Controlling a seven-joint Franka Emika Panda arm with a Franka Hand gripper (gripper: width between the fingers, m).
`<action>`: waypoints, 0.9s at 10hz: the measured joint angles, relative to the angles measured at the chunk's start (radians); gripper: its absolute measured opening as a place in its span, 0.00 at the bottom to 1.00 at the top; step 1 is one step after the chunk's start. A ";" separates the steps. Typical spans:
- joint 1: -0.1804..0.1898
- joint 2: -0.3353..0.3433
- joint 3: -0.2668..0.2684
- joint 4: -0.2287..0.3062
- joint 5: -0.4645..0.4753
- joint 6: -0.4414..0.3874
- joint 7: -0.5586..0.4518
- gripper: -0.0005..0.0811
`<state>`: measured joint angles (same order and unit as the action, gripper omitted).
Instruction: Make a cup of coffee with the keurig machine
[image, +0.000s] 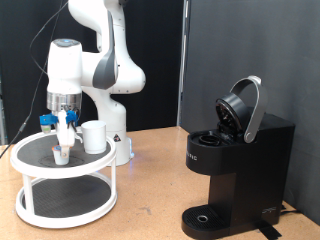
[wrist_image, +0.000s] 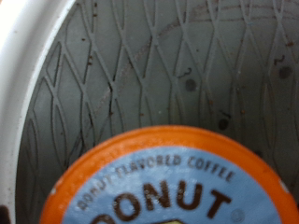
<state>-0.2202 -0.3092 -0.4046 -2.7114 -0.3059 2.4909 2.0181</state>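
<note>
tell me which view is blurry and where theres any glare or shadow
Exterior view: evenly lit and fairly sharp, soft shadow under the keurig machine, gripper low over the white tiered tray beside the cup. Wrist view: soft focus, the orange-rimmed pod lid cropped, white rim overexposed.

A lab: robot arm (image: 100, 50) mounted on a wooden table (image: 150, 190); black backdrop.
</note>
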 joint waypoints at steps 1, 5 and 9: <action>0.000 0.000 0.000 -0.002 0.000 0.000 0.007 0.91; -0.001 0.000 0.000 -0.001 0.002 -0.003 0.013 0.49; 0.004 -0.058 0.000 0.083 0.100 -0.228 -0.067 0.49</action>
<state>-0.2160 -0.3677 -0.4047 -2.6282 -0.2062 2.2630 1.9515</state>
